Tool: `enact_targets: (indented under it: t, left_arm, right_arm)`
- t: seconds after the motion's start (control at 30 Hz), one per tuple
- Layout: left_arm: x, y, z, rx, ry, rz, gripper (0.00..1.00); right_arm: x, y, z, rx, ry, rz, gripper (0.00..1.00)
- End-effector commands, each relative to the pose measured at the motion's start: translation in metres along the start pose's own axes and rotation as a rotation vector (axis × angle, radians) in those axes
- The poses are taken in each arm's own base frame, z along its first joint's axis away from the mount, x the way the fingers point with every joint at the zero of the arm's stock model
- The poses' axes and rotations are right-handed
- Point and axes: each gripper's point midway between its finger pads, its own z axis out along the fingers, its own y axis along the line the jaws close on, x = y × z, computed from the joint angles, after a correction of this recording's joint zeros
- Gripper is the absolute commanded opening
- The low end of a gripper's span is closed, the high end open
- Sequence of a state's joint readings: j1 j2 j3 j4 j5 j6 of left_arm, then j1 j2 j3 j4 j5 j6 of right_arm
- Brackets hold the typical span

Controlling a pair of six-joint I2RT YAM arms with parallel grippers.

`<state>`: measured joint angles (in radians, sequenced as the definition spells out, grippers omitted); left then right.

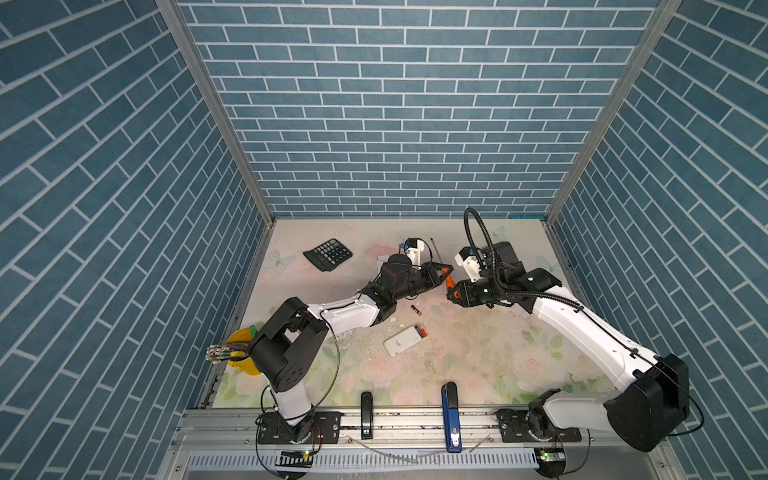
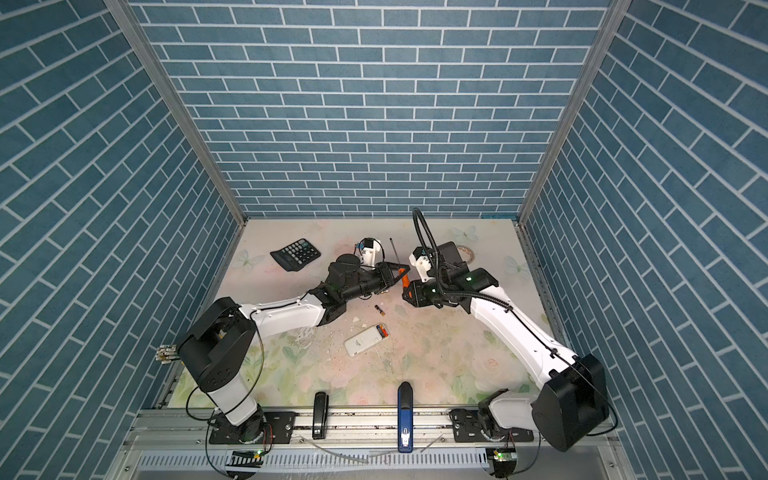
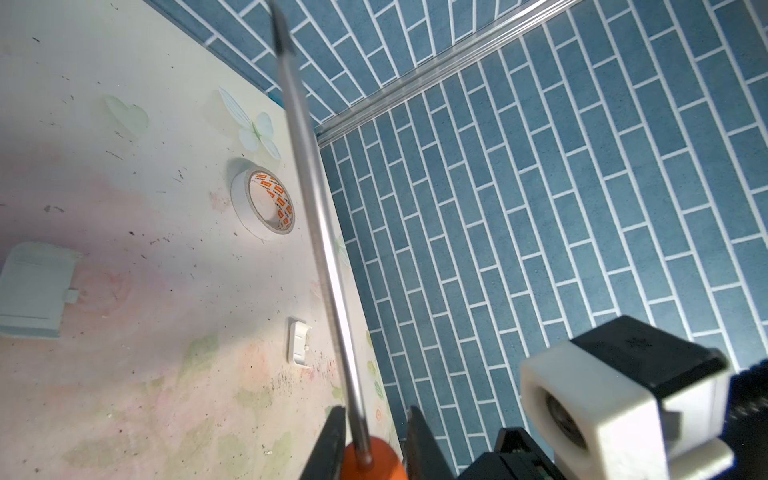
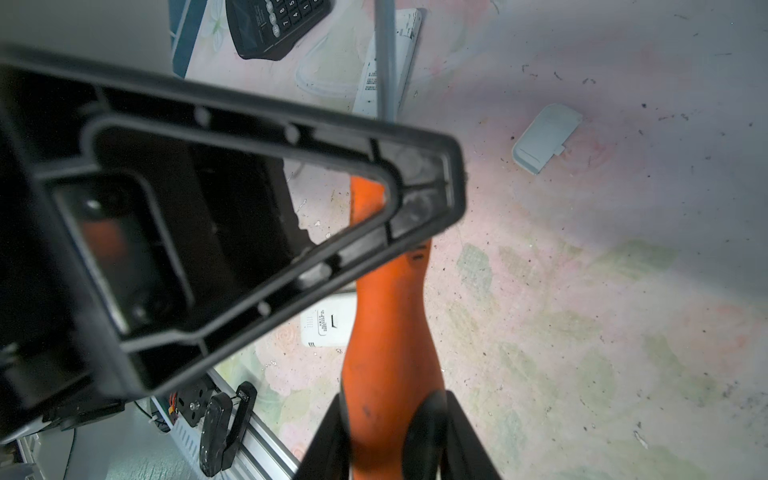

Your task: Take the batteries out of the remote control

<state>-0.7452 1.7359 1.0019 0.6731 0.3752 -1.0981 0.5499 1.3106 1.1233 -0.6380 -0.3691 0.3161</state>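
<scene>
Left arm (image 1: 345, 316) & right arm (image 1: 582, 328): white link shells, black joint housings, green LEDs. Black corrugated conduit (image 1: 487, 237) loops off right wrist. White printed cam mount (image 3: 602, 399) w/ black cap. Left gripper (image 1: 446, 271) fingers (image 4: 232, 120): black ribbed triangular frames, small round bosses.
</scene>
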Motion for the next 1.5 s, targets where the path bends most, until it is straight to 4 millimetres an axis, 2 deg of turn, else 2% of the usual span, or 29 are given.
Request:
enact_targets:
  t: [0.0,0.07,0.13,0.23,0.3,0.47,0.67,0.83,1.03,1.2,1.47]
  left_arm:
    - [-0.011,0.004,-0.001,0.021,-0.05,-0.012,0.0]
    - [-0.018,0.003,-0.002,0.034,-0.075,-0.024,0.0]
    - [-0.03,0.002,-0.003,0.046,-0.112,-0.037,0.0]
    - [-0.057,-0.008,-0.005,0.096,-0.186,-0.063,0.0]
    - [-0.078,-0.016,-0.007,0.136,-0.242,-0.088,0.0]
    - [-0.112,-0.037,-0.01,0.221,-0.337,-0.142,0.0]
    - [-0.128,-0.06,-0.012,0.292,-0.381,-0.168,0.0]
    - [-0.128,-0.069,-0.016,0.303,-0.372,-0.167,0.0]
    - [-0.125,-0.073,-0.019,0.302,-0.362,-0.159,0.0]
    - [-0.122,-0.082,-0.019,0.321,-0.345,-0.154,0.0]
    - [-0.11,-0.076,-0.021,0.308,-0.323,-0.163,0.0]
  right_arm:
    - [-0.025,0.013,-0.018,-0.016,-0.085,-0.035,0.02]
    - [-0.029,0.013,-0.021,-0.009,-0.108,-0.021,0.14]
    - [-0.035,0.013,-0.027,-0.004,-0.154,-0.002,0.32]
    - [-0.048,0.013,-0.039,-0.013,-0.285,0.056,0.46]
    - [-0.056,0.015,-0.046,-0.041,-0.384,0.104,0.49]
    - [-0.07,0.013,-0.058,-0.122,-0.607,0.199,0.51]
    - [-0.087,0.015,-0.059,-0.167,-0.712,0.196,0.52]
    - [-0.11,0.029,-0.068,-0.254,-0.795,0.181,0.55]
    - [-0.127,0.039,-0.058,-0.307,-0.766,0.174,0.56]
    - [-0.136,0.041,-0.054,-0.334,-0.777,0.17,0.55]
    - [-0.14,0.044,-0.059,-0.34,-0.799,0.157,0.51]
